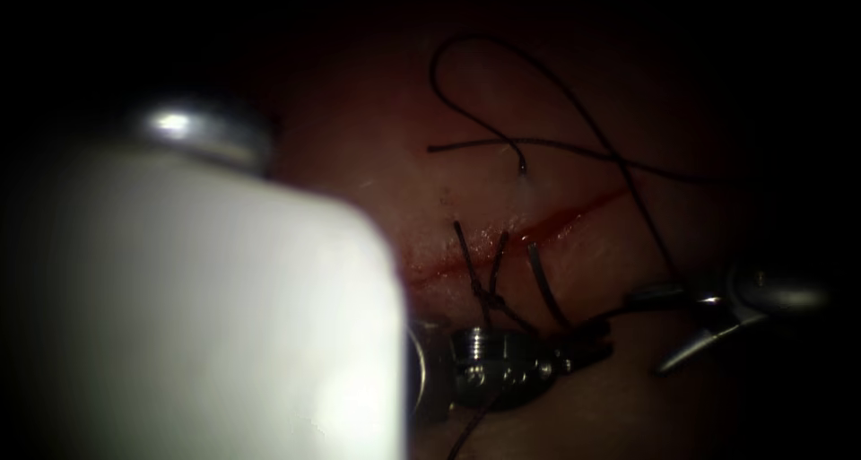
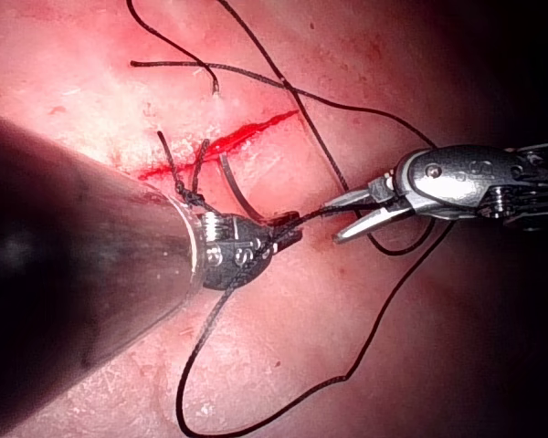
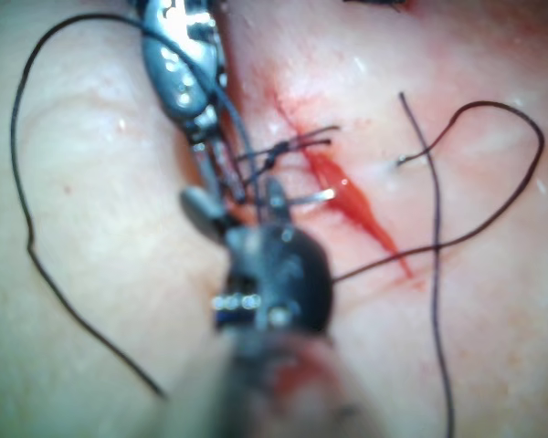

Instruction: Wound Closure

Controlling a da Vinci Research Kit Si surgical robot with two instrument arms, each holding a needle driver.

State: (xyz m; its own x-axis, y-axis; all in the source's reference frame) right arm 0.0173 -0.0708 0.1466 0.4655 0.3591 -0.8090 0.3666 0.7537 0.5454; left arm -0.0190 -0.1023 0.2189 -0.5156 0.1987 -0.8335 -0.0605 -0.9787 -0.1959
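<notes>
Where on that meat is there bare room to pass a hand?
Roomiest: bare tissue beyond the tools from the cut, bordered by a slack thread loop. Crowded around the cut: a knotted stitch, crossing thread, and the needle, held at one end by the left tool, its other end at the cut. The right tool, open, holds nothing.

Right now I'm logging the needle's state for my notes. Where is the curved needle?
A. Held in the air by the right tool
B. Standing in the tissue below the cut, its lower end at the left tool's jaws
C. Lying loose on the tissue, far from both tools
B: the needle rises from the tissue just below the cut, its lower end at the left tool; the right tool is open.
</notes>
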